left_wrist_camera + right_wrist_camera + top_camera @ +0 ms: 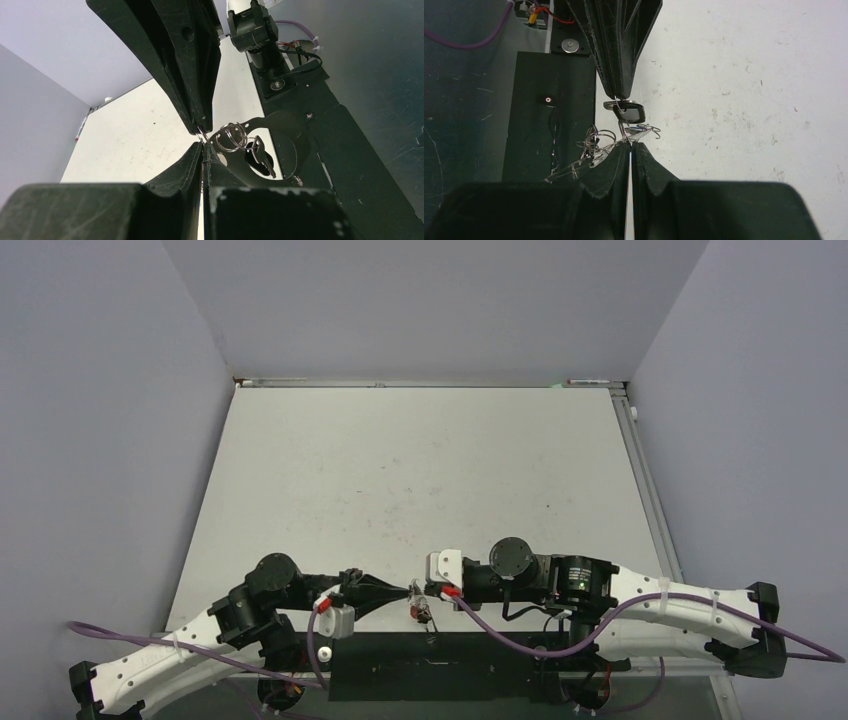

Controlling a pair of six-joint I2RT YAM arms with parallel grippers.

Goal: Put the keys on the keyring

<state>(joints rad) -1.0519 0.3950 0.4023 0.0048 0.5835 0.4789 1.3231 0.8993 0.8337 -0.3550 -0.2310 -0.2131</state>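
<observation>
My two grippers meet tip to tip well above the table's near edge. The left gripper (pixel 404 592) (pixel 204 148) is shut on a thin silvery wire of the keyring (pixel 206 138). My right gripper (pixel 432 592) (pixel 630 145) is shut on the same thin ring (pixel 623 129) from the other side. The keys (pixel 260 156), dark-headed with a silvery blade, hang from small coiled rings (pixel 232 137) beside the jaws. In the right wrist view a dark key head (pixel 630 112) sits at the left gripper's tip. In the top view the bunch (pixel 421 608) is a tiny blur.
A flat metal piece (pixel 292 150) with a round opening hangs behind the keys, seen silvery in the right wrist view (pixel 574 170). The black base plate (pixel 440 670) lies well below the grippers. The white table (pixel 420 470) stretches beyond, walled on three sides.
</observation>
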